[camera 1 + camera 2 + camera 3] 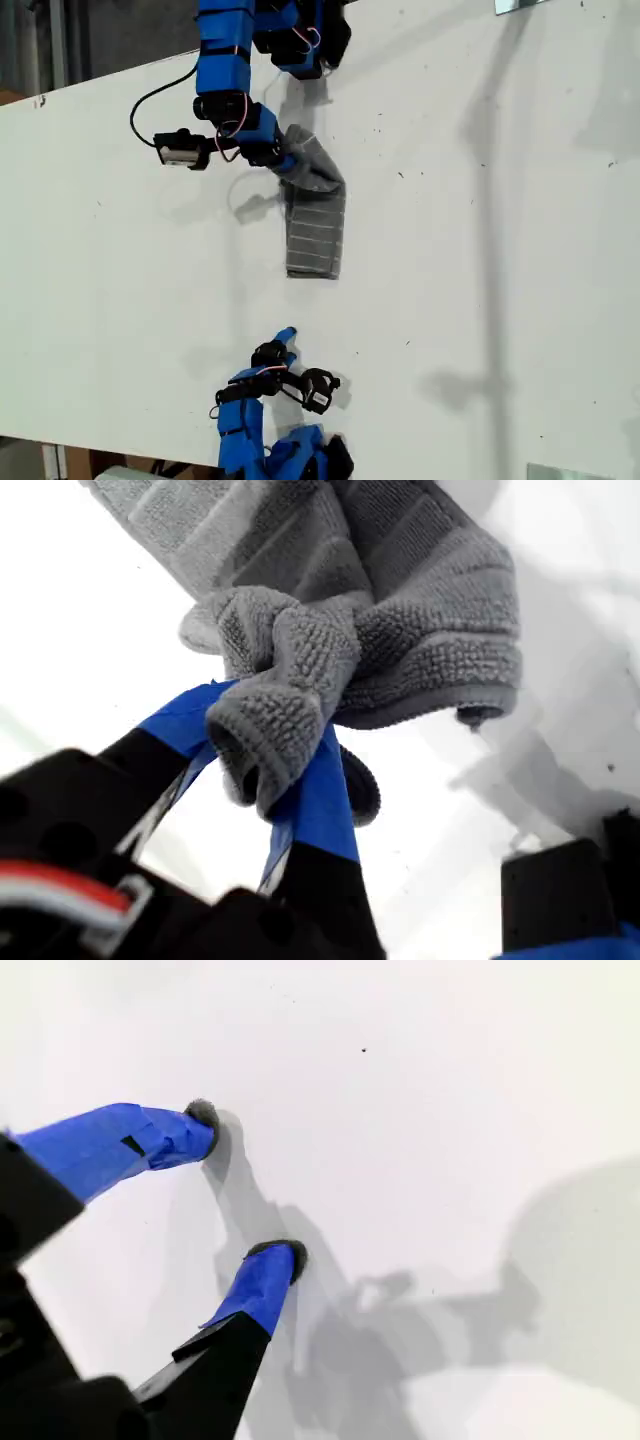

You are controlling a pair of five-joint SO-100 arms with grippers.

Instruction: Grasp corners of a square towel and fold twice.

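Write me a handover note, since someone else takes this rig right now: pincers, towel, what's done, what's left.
My first gripper: pincer shut on a bunched end of the towel, near the top of the exterior view.
My second gripper: pincer open, holding nothing, over bare table near the bottom of the exterior view, apart from the towel.
Towel: a narrow folded strip on the table, its gripped end lifted and crumpled.
Done: it looks folded at least once; I cannot tell how many layers.
Left: probably lay the held end down flat, then check whether a second fold is needed.
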